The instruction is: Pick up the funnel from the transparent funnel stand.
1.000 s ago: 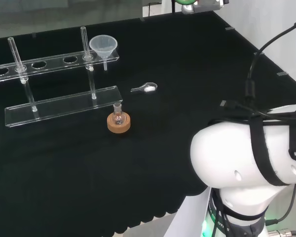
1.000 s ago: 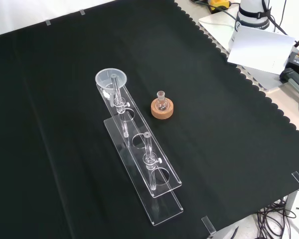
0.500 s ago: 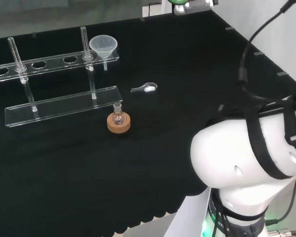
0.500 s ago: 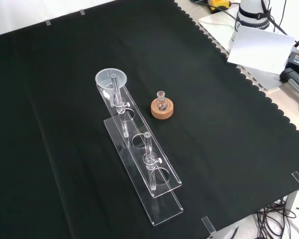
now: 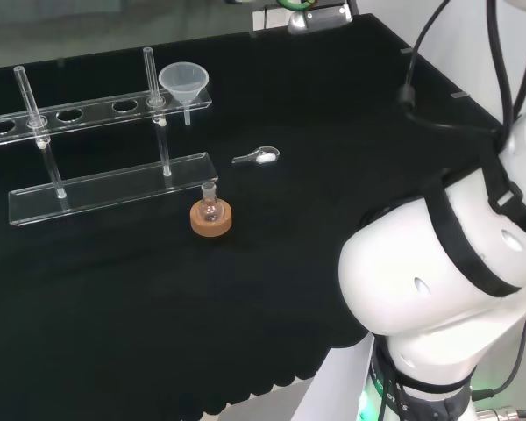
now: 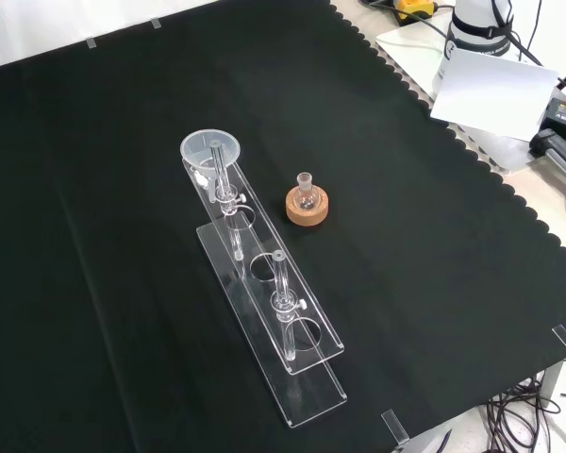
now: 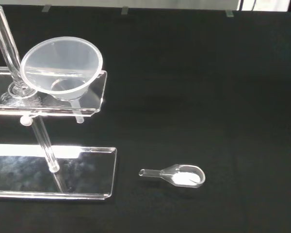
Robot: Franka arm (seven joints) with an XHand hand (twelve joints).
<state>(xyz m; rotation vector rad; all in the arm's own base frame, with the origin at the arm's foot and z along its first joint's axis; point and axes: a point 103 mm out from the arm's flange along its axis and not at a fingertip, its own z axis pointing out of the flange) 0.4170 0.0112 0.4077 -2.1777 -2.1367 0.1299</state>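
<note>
Sitting upright, stem down, in the end hole of the transparent funnel stand [image 5: 96, 110], the funnel [image 5: 184, 81] lies at about ten o'clock from the arm's white links in the head view; whether the hand is open or closed cannot be told.

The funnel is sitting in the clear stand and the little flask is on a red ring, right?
Not quite. The funnel does sit in the clear stand, but the little flask is on a cork ring, not a red one. The front view shows it.
</note>
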